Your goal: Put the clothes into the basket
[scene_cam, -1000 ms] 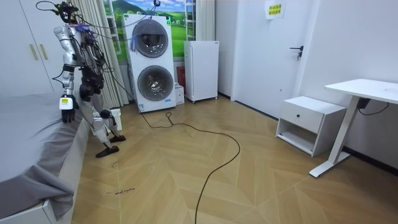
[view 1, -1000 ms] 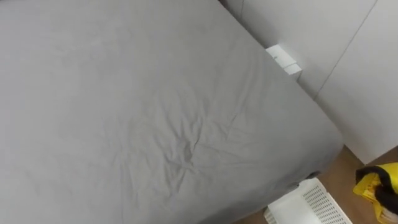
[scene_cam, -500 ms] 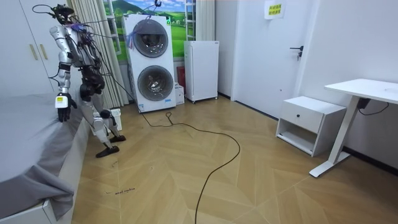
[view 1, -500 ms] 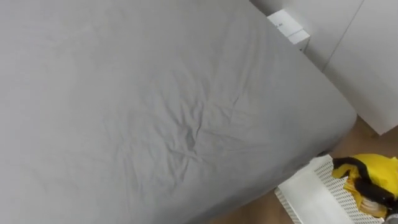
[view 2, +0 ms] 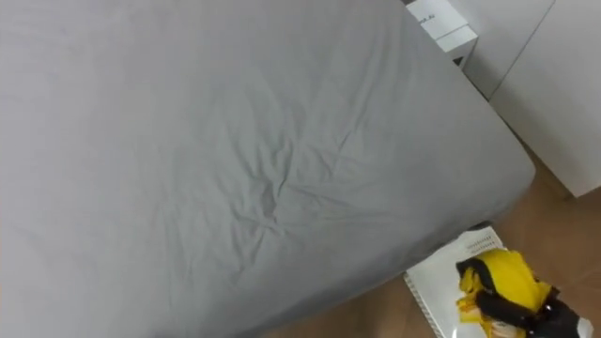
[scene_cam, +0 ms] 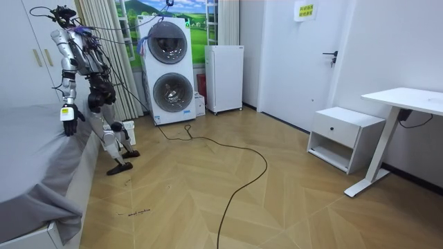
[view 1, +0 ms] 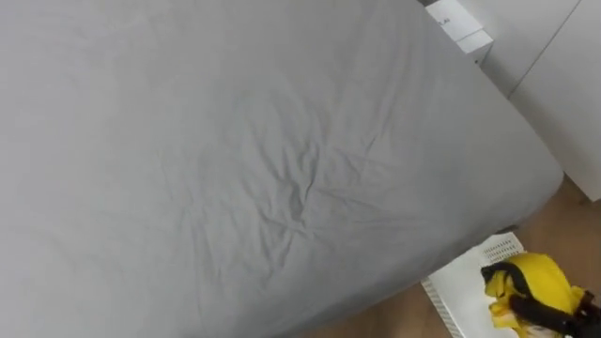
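Observation:
A yellow garment (view 1: 531,282) hangs at the lower right, bunched in my right hand (view 1: 556,317), whose dark fingers are curled round it. It is just over the white slotted basket (view 1: 460,282), which stands on the wooden floor against the corner of the bed. In the right eye view the same garment (view 2: 498,272) covers part of the basket (view 2: 437,277). In the room view I stand at the bed's side, facing it, and my left hand (scene_cam: 68,115) hangs by the mattress edge.
The bed with its grey, creased sheet (view 1: 235,160) takes up most of the view. White wardrobe panels (view 1: 563,56) and a small white box (view 1: 458,17) lie beyond its far corner. Stacked washing machines (scene_cam: 166,69) stand behind me.
The view has swung down and left. My right hand has carried the yellow garment from the right of the basket to over it. In the room view my left hand stayed nearly still.

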